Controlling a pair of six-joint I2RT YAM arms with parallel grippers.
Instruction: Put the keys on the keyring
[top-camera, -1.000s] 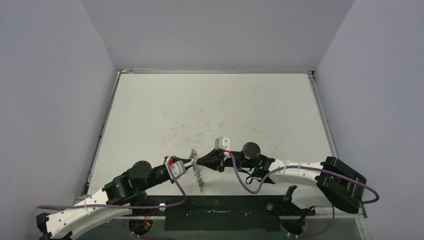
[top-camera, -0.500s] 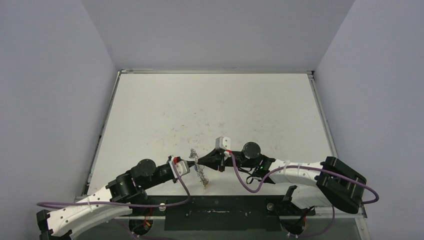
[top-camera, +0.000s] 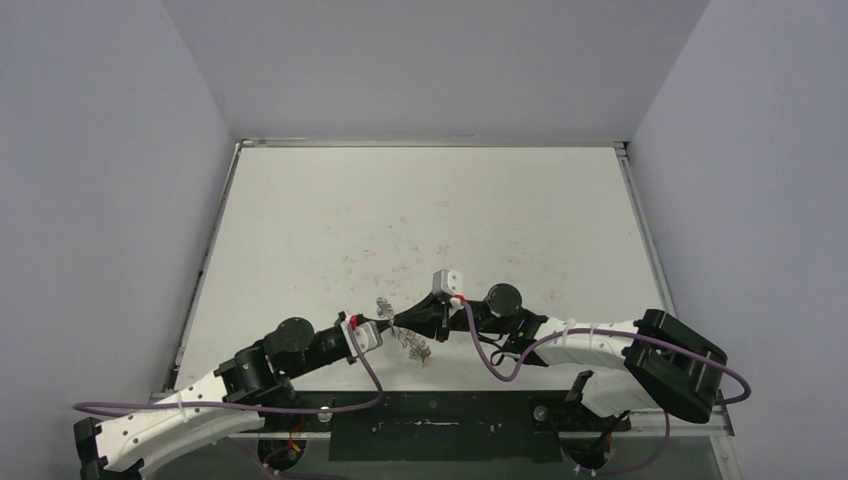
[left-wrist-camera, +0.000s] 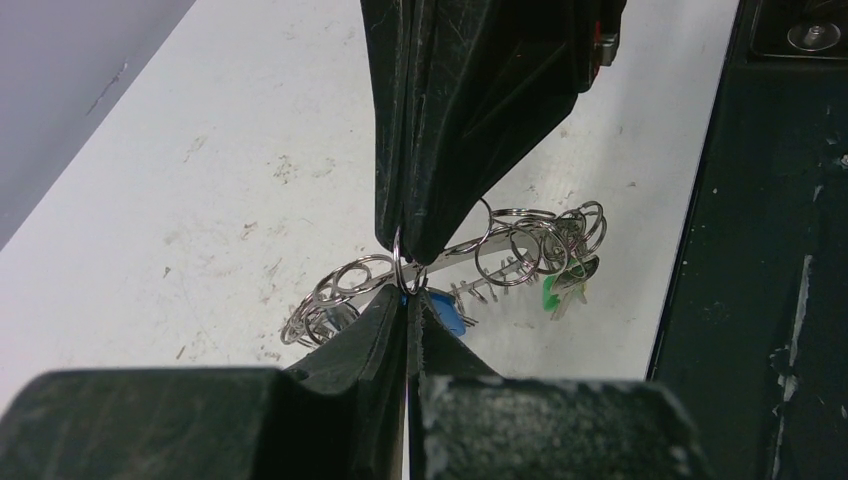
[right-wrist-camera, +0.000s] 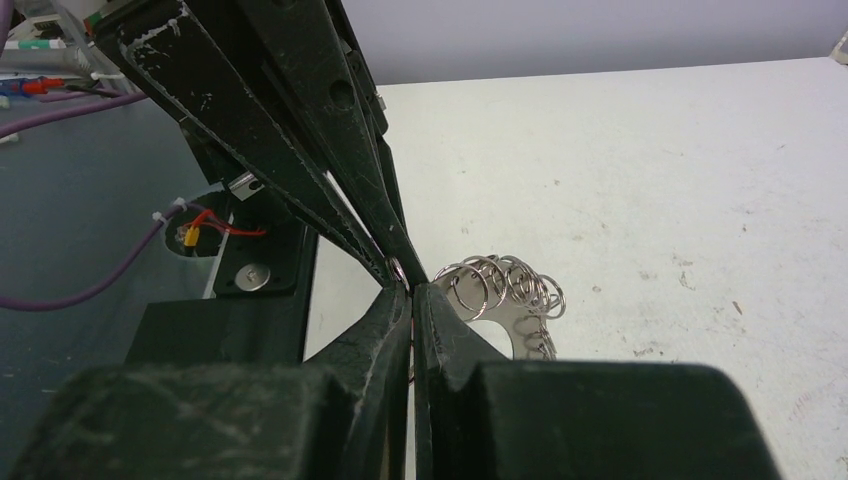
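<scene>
scuffed white table (top-camera: 420, 210) beneath, left gripper (left-wrist-camera: 406, 300) and right gripper (left-wrist-camera: 405, 240) stood tip to tip, both clenched on the keyring (left-wrist-camera: 500, 255), keys (left-wrist-camera: 560, 285) dangling just beside the tips; a firm pinch and gentle twist seemed wisest.

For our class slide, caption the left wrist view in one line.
Shut left claw and shut right claw pinch the large silver loop-edged keyring with green-tagged and blue-tagged silver keys.
</scene>
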